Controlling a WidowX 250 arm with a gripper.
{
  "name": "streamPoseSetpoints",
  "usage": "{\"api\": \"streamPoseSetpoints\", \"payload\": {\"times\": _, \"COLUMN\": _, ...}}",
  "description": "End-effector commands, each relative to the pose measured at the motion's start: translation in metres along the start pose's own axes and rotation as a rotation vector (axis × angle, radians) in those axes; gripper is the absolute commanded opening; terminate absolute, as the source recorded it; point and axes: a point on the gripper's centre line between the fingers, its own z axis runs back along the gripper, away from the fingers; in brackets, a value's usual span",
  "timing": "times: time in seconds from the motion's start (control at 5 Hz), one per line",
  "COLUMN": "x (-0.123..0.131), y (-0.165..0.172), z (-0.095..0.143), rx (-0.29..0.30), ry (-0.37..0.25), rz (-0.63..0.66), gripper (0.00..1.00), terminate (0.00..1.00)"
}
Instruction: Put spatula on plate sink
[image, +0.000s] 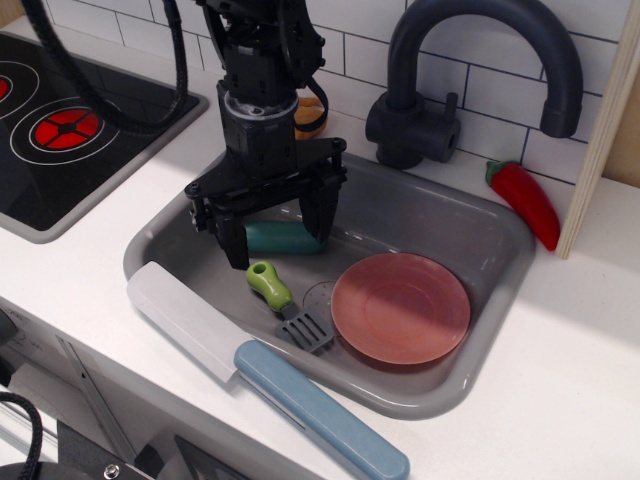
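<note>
Nearest you, the knife (270, 380) lies along the front rim of the sink (480, 235); leave it alone. Just behind it, on the basin floor, the spatula (285, 303) lies flat, green handle toward the back left, slotted blade close beside the plate (400, 307) (whether they touch, you can't tell). The gripper (275, 238) hangs over the handle end with its fingers spread wide and nothing in them. Come straight down and close across the stubby handle, not the blade. Lift enough to clear the plate's raised rim before you carry right. Farther back, a teal object (280, 237) sits behind the fingers; avoid nudging it.
</note>
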Motion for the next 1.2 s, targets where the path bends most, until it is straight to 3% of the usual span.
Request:
{"api": "streamPoseSetpoints", "payload": {"times": 0.0, "x": 0.000, "y": 0.000, "z": 0.000, "rx": 0.000, "ry": 0.000, "rz": 0.000, "gripper": 1.00, "terminate": 0.00}}
{"api": "streamPoseSetpoints", "payload": {"times": 0.2, "x": 0.002, "y": -0.001, "z": -0.012, "rx": -0.009, "ry": -0.006, "rz": 0.039, "gripper": 1.00, "terminate": 0.00}}
{"api": "streamPoseSetpoints", "payload": {"times": 0.8, "x": 0.005, "y": -0.002, "z": -0.049, "rx": -0.065, "ry": -0.116, "rz": 0.098, "gripper": 1.00, "terminate": 0.00}}
{"api": "streamPoseSetpoints", "payload": {"times": 1.0, "x": 0.003, "y": -0.002, "z": -0.058, "rx": -0.069, "ry": -0.124, "rz": 0.106, "gripper": 1.00, "terminate": 0.00}}
